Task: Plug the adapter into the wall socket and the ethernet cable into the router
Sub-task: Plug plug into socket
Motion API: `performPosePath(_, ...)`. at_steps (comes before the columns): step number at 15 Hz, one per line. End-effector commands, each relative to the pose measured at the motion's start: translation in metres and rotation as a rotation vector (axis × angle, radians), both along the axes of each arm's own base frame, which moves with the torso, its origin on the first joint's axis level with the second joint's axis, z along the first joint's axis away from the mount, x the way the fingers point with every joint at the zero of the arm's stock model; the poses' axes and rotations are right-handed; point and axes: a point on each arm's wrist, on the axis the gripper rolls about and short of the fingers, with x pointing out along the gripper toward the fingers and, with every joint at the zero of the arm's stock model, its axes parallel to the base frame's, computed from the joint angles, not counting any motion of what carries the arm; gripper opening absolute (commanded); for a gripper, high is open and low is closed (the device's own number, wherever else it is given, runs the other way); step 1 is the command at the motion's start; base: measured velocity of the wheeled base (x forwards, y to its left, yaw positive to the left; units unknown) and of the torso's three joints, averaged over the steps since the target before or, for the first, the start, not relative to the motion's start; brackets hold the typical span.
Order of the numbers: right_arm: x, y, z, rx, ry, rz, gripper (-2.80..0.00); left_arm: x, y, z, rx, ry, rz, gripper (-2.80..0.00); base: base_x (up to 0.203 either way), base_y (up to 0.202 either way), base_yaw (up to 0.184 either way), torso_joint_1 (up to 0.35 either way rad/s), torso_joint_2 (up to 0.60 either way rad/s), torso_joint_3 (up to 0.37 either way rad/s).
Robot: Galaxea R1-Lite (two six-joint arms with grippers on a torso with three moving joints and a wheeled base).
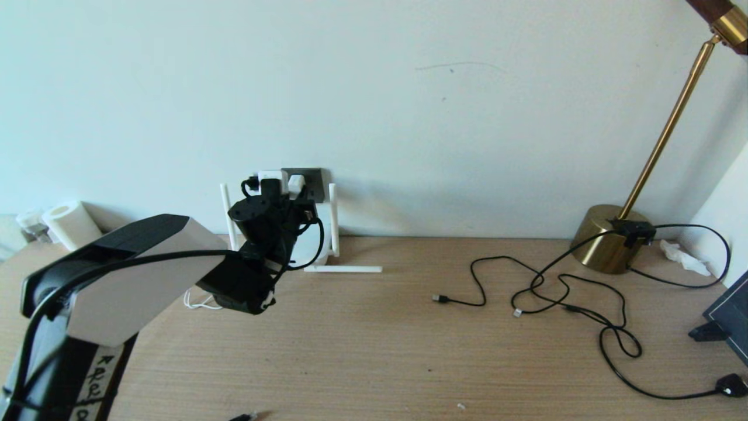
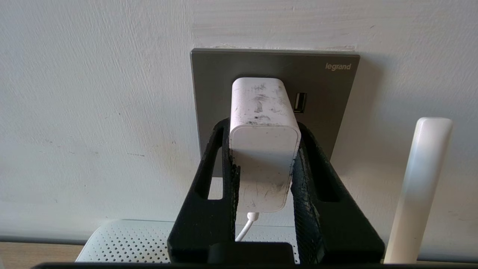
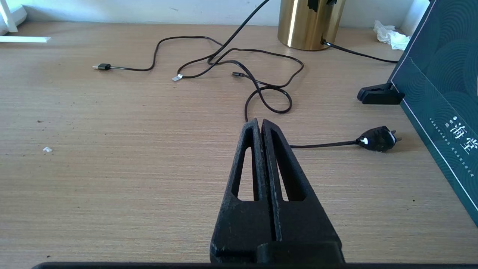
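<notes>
My left gripper [image 2: 263, 149] is up at the wall, pinching the adapter [image 2: 263, 149] between its two fingers [image 2: 220, 175], one on each side. The adapter's far end sits against the wall socket [image 2: 321, 93], a dark grey plate with one USB slot [image 2: 300, 102] showing just beside the adapter; whether the pins are fully home I cannot tell. A thin white cord [image 2: 244, 228] hangs from the adapter's near end.

Directly below the socket stands the router [image 2: 130, 239], its perforated white top under my fingers. From the head camera I count three of its antennas: two upright [image 1: 333, 219] on either side of my wrist and one lying flat [image 1: 343, 269] on the desk [image 1: 374, 351]. My own arm hides the rest of it there.

My right gripper [image 3: 260, 125] hangs low over the desk with its fingers pressed together, holding nothing. Ahead of it lie tangled black cables [image 3: 261, 86], one ending in a black wall plug [image 3: 379, 139], another in a small USB plug [image 3: 101, 67]. One brass lamp [image 1: 610, 240] stands at the back right, one dark box [image 3: 440, 93] leans on a black clip stand [image 3: 380, 95], and crumpled tissue [image 3: 390, 35] lies near the lamp.
</notes>
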Motion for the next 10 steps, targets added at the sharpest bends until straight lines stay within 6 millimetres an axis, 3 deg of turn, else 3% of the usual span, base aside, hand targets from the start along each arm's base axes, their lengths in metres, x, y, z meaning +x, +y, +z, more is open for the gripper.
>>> performPosePath(1,0.0000,0.0000,0.0000,0.000,0.000,0.000,-2.80,0.0000,0.0002,-0.0002,-0.001,-0.004,0.002,-2.80,0.000,0.000,0.000,0.000,0.00,0.000)
performPosePath(10,0.0000,0.0000,0.0001,0.000,-0.001,0.000,-2.80,0.0051,0.0082,-0.0028,0.002,0.005,0.022,-2.80,0.000,0.000,0.000,0.000,0.00,0.000)
